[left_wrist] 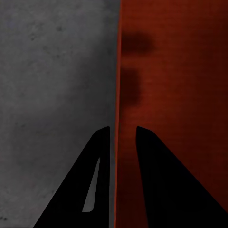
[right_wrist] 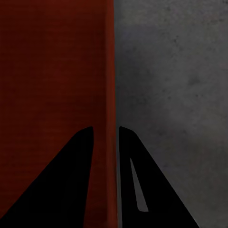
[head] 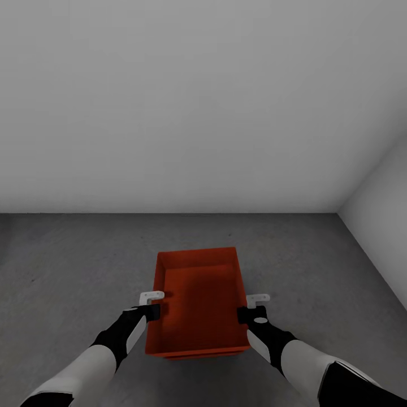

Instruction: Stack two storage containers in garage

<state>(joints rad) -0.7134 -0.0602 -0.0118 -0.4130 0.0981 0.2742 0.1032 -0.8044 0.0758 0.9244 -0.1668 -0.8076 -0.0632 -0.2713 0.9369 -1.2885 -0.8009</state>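
Orange-red ribbed storage container, lidless, over grey concrete floor; left gripper and right gripper are each clamping 1 thin side wall.

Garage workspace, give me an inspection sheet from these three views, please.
Surface: dark grey speckled concrete floor.
Job's things: orange-red storage container, open-topped, inside bare; a second rim edge peeks under its near end, so it may sit on another bin.
Clutter: nothing seen.
Grippers: left gripper straddles the container's left wall, right gripper its right wall, one finger inside and one outside each; whether they pinch is unclear.
Cables: nothing seen.
Surroundings: plain grey-white walls meeting in a corner at right.
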